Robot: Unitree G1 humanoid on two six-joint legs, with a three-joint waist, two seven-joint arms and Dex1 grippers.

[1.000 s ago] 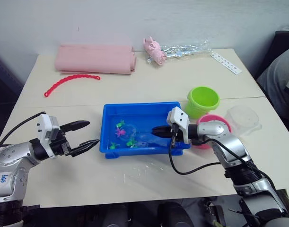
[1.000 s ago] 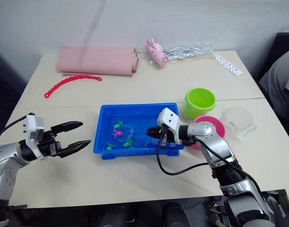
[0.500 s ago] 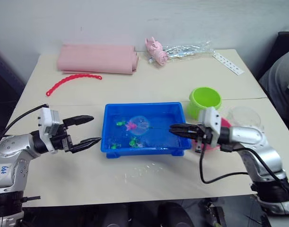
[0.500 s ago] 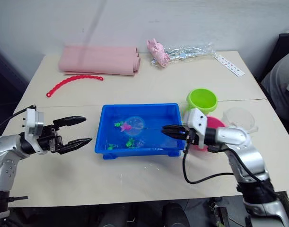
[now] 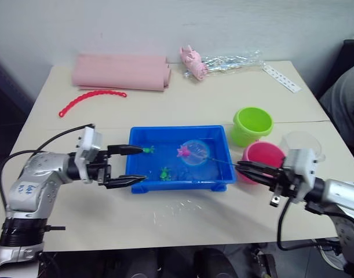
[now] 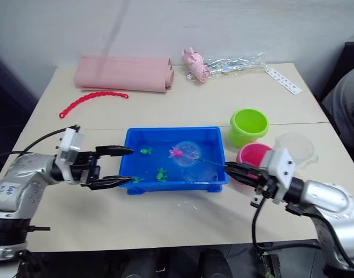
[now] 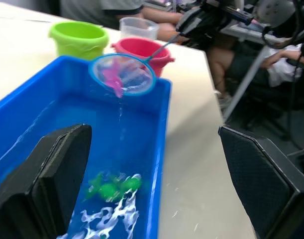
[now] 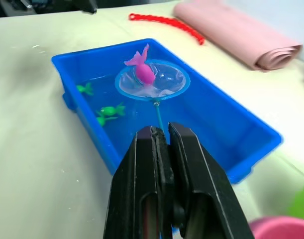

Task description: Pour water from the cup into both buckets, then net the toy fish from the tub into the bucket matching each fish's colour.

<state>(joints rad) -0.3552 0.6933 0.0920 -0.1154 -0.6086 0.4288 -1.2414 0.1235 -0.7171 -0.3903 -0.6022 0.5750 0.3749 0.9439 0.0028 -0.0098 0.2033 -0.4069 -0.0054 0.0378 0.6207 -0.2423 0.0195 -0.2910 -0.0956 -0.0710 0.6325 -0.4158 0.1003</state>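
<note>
Right jaws (image 8: 161, 149) pinch net (image 8: 152, 82) handle; its grasped end hidden.

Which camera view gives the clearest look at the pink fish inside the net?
The right wrist view: the pink fish lies in the net, seen from above over the tub. The left wrist view shows it from the side, through the mesh. Both eye views show it small.

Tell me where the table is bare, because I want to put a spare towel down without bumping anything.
Bare tabletop lies between the red bead chain, the blue tub and the green bucket. The near strip below the tub has droplets. Crowded: the right side by the pink bucket, the cup and the right gripper.
</note>
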